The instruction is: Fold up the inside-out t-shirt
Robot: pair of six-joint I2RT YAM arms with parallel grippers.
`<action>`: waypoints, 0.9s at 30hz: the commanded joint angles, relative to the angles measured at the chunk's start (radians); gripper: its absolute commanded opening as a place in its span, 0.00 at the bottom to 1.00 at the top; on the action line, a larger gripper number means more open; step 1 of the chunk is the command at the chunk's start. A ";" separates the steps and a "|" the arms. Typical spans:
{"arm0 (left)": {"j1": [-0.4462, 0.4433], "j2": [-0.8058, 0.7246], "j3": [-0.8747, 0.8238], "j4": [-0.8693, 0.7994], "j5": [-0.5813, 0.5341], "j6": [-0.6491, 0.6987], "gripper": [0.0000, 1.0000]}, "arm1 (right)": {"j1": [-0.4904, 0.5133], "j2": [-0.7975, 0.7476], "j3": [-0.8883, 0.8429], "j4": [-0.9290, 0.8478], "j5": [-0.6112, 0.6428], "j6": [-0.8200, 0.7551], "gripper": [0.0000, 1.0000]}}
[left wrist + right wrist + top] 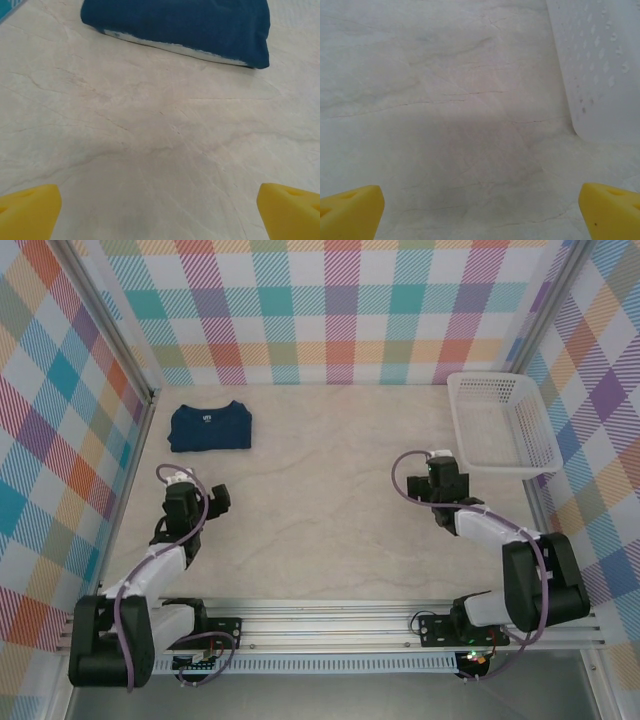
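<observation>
Navy t-shirt [210, 427], white basket [500, 426], seemingly marbled beige table [330, 502]

pale marble-look table [330, 500] within bright plaid walls [330, 300]

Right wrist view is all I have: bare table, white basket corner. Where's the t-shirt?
Observer: Far left of the table. The t-shirt lies as a compact rectangle and looks folded.
Operator: Left arm holding it?
Observer: No. Its jaws are open, just nearer than the shirt, not touching it.
Operator: Edges tidy?
Observer: Left wrist view shows a pale layer peeking out along its near edge.
</observation>
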 commanded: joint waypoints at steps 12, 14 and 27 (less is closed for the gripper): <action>-0.031 0.426 0.082 0.477 0.078 0.123 1.00 | -0.110 0.097 -0.181 0.663 -0.226 -0.066 1.00; -0.031 0.447 0.069 0.523 0.109 0.136 1.00 | -0.132 0.110 -0.187 0.682 -0.262 -0.052 1.00; -0.043 0.446 0.069 0.518 0.092 0.144 1.00 | -0.188 0.163 -0.167 0.684 -0.344 -0.012 1.00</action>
